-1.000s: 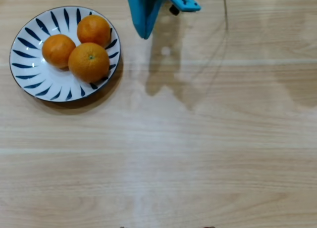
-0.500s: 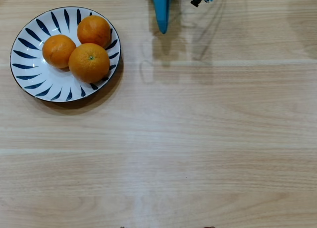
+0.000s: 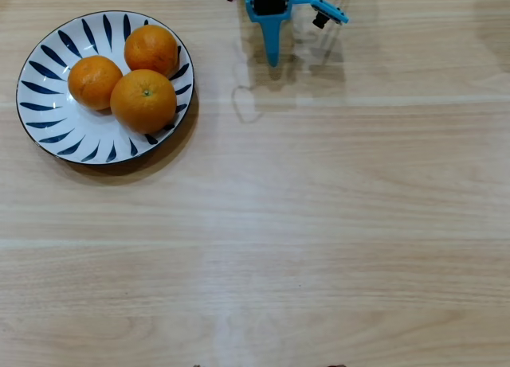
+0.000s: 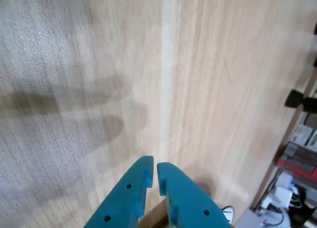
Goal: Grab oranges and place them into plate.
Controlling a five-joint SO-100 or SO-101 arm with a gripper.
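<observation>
In the overhead view, the plate [image 3: 56, 128] sits at the upper left of the light wooden bench [image 3: 319, 240]. All three oranges [image 3: 131, 72] rest inside it, clustered toward its upper right part and touching one another. The larger orange [image 3: 143, 101], with its green stem dot facing up, lies near the plate's right rim; one smaller orange [image 3: 95, 81] sits to its left and the other smaller orange [image 3: 151, 49] above it. The blue gripper [image 3: 273, 60] enters from the top edge, well to the right of the plate, its tip pointing down the picture over bare wood. The oranges are well apart from the fingers, with nothing between them but bench surface.

In the wrist view, the two teal fingers [image 4: 171, 186] rise from the bottom edge, their tips drawn together with only a thin slit between them, and they grasp nothing. Below them is only bench grain, somewhat blurred, with soft shadows at the left. Neither plate nor fruit shows here. At the right edge, clutter beyond the bench is too indistinct to name, perhaps boxes and cables.
</observation>
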